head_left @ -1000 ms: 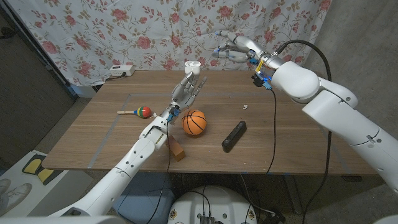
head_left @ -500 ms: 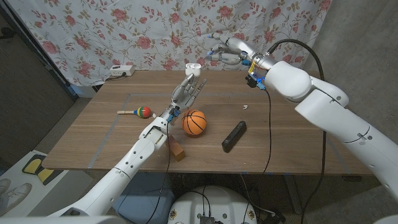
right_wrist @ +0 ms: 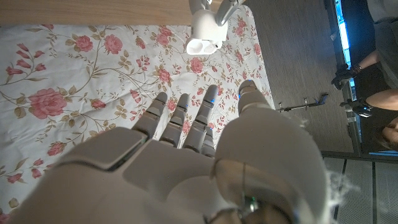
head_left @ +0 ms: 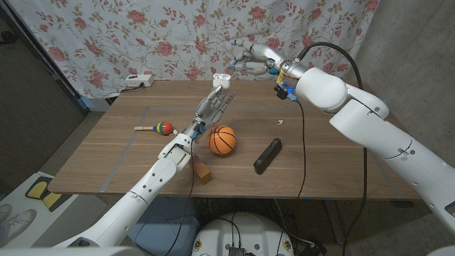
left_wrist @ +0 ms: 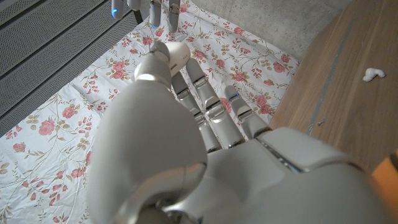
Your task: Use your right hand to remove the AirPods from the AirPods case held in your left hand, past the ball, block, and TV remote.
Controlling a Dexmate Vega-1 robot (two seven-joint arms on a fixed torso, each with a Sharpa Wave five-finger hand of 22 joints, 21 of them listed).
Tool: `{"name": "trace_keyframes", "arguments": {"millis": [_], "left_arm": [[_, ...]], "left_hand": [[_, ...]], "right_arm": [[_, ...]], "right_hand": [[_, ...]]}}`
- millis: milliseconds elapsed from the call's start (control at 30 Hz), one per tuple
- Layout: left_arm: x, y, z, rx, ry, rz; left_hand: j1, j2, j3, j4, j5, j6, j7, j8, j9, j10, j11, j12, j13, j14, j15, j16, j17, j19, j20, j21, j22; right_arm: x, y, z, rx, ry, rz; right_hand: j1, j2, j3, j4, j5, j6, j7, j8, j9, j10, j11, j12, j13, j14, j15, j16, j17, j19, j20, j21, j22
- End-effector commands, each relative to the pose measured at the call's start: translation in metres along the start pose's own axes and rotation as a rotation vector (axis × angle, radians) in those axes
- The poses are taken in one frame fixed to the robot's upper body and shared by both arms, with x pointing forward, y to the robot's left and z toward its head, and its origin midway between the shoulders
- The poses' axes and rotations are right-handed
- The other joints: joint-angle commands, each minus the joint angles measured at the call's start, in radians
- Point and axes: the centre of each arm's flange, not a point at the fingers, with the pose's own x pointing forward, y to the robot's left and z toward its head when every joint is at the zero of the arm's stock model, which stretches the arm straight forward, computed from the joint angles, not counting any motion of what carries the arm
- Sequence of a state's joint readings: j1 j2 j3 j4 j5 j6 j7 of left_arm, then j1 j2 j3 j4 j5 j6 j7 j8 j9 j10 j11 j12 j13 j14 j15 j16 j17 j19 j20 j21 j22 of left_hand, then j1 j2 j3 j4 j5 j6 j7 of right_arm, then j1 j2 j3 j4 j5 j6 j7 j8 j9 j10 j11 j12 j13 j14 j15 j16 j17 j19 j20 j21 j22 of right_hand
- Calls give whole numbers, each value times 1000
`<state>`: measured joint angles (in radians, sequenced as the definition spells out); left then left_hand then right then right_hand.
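Gleaming white open-lidded AirPods case

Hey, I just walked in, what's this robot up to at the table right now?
The left hand holds a white AirPods case up over the wooden table, its lid open. The right hand hovers beside the case with fingers spread, apart from it and holding nothing. On the table lie an orange ball, a wooden block, a black TV remote and a small maraca.
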<state>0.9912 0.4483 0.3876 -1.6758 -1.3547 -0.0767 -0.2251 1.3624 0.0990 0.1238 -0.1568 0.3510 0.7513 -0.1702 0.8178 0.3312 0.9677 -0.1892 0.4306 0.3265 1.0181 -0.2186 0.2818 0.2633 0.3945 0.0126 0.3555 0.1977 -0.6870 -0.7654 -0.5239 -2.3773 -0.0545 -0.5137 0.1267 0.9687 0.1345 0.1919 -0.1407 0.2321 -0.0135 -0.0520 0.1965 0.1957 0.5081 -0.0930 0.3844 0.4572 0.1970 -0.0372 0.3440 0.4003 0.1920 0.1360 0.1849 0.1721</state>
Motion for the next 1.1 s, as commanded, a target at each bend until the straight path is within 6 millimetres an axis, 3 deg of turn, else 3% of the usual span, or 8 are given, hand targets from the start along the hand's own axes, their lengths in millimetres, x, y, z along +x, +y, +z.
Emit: {"name": "trace_keyframes", "arguments": {"millis": [33,433,667,733,933,1033,1100], "left_arm": [[2,0,0,29,5,-2],[4,-6,-1,47,5,-12],[4,-4,-1,69,14,1],[5,-5,-1,70,14,-7],[4,-6,2,98,10,1],[4,-6,2,98,11,-11],[3,-6,2,107,13,-10]], "left_hand": [[26,34,3,2,4,-1,0,4,6,2,-2,0,285,22,-24,3,2,-5,0,4,2],[26,35,3,2,3,-1,4,5,7,2,-2,0,287,19,-24,3,3,-5,0,5,2],[27,35,4,1,2,1,1,5,5,1,-2,-1,287,18,-24,3,4,-6,1,5,2],[27,35,4,1,2,1,3,5,5,1,-2,-1,288,18,-24,3,4,-6,0,6,2],[27,35,4,1,2,-5,3,6,8,1,-2,-1,289,18,-24,3,4,-6,2,6,2],[27,35,4,1,1,-4,3,7,9,0,-2,-2,289,17,-24,3,5,-6,2,6,2],[27,36,4,1,1,-1,3,7,8,-1,-2,-3,288,17,-24,3,5,-6,2,6,2]], "right_arm": [[10,6,6,-11,-12,30],[14,10,7,-23,-6,54],[16,10,7,-36,-4,60],[16,11,7,-35,-4,62],[18,12,6,-43,3,75],[20,13,6,-45,0,80],[21,13,7,-54,-5,84]], "right_hand": [[14,-5,8,-6,-2,-11,-1,0,-1,9,0,-12,-9,-13,-44,-12,-13,18,22,8,1],[16,5,12,-3,0,-29,6,-5,-1,1,0,-28,-21,-25,-36,-18,-23,11,38,6,1],[37,7,24,-15,7,-48,10,-8,-1,-1,9,-41,-30,-27,-29,-24,-36,8,39,6,1],[66,-7,34,-30,20,-61,19,-8,-1,-3,20,-56,-42,-27,-19,-32,-54,9,54,8,1],[75,-18,36,-29,33,-95,37,-14,-1,-7,32,-72,-53,-30,-6,-39,-69,11,67,8,0],[77,-20,36,-26,39,-114,43,-17,-1,-13,33,-80,-58,-35,-4,-43,-74,11,67,8,0],[100,-35,43,-36,51,-132,46,-15,-1,-11,15,-91,-69,-31,8,-47,-89,12,71,8,0]]}}
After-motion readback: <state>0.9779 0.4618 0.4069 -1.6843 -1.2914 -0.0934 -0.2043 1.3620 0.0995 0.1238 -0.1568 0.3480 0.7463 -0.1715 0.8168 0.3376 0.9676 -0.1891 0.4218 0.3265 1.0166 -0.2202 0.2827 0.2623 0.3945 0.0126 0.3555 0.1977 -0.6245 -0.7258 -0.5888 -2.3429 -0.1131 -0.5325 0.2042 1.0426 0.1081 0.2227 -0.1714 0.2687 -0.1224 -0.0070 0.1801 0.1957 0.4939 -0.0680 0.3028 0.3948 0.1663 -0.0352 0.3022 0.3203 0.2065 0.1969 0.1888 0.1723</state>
